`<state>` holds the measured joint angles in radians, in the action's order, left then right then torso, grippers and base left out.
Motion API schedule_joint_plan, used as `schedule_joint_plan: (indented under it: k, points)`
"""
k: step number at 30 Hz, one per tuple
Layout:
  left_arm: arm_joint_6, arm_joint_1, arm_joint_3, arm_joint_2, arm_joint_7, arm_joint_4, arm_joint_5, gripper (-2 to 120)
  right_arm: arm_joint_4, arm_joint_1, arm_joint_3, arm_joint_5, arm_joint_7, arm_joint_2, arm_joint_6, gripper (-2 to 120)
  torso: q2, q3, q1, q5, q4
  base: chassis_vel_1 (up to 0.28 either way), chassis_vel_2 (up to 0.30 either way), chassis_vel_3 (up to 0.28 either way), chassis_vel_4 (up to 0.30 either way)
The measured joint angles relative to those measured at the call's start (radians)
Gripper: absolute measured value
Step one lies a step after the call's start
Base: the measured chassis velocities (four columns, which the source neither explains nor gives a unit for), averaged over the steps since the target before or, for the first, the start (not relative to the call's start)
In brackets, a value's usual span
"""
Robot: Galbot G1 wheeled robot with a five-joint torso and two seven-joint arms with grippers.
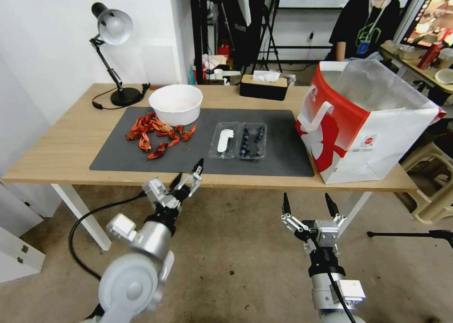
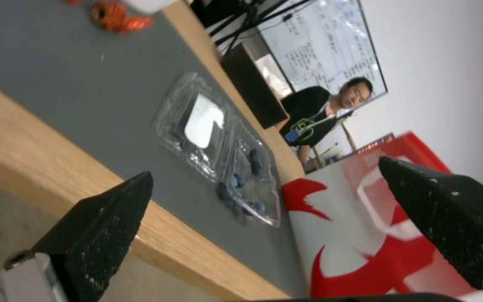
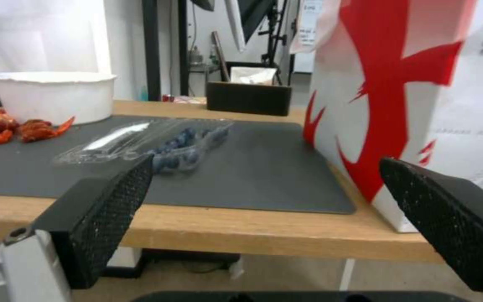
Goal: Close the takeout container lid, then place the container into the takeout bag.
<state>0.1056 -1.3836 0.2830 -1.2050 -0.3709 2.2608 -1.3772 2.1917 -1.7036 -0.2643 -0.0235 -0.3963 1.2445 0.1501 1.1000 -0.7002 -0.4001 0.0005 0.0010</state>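
Note:
The takeout container (image 1: 238, 141) lies opened flat on the dark mat, its blueberry tray (image 1: 251, 141) to the right and the lid (image 1: 224, 140) with a white label to the left. The red-and-white takeout bag (image 1: 363, 124) stands open at the table's right end. My left gripper (image 1: 188, 172) hovers open just off the table's front edge, pointed toward the container (image 2: 219, 151), with the bag (image 2: 375, 235) beyond. My right gripper (image 1: 306, 196) is open just off the front edge, facing the container (image 3: 157, 142) and the bag (image 3: 409, 96). Nothing is between either pair of fingers.
On the mat (image 1: 141, 148) to the left sit a round white bowl (image 1: 175, 104) and a pile of red crayfish (image 1: 155, 134). A desk lamp (image 1: 113, 54) stands at the back left, and a black tissue box (image 1: 263, 87) is behind the container.

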Motion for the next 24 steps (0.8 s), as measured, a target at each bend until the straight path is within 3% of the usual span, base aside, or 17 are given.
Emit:
schedule_joint_plan:
  k: [3, 8, 24]
  points:
    - [0.014, 0.083, -0.034, -0.014, -0.068, -0.059, -0.124, 100, -0.01, -0.002, -0.009, -0.016, -0.001, -0.005, -0.004, 100, 0.0, 0.0, 0.0, -0.0006, -0.0013, 0.0, 0.0, 0.0, 0.0]
    - [0.016, 0.193, -0.084, -0.044, -0.139, -0.134, -0.246, 100, -0.018, -0.005, -0.021, -0.017, -0.001, 0.001, -0.004, 100, 0.0, 0.0, 0.0, -0.0007, -0.001, 0.0, 0.0, 0.0, 0.0]
    - [-0.006, 0.417, -0.176, -0.127, -0.221, -0.278, -0.337, 100, -0.022, -0.02, -0.058, -0.014, -0.004, 0.017, -0.007, 100, 0.0, 0.0, 0.0, -0.0004, -0.0009, 0.0, 0.0, 0.0, 0.0]
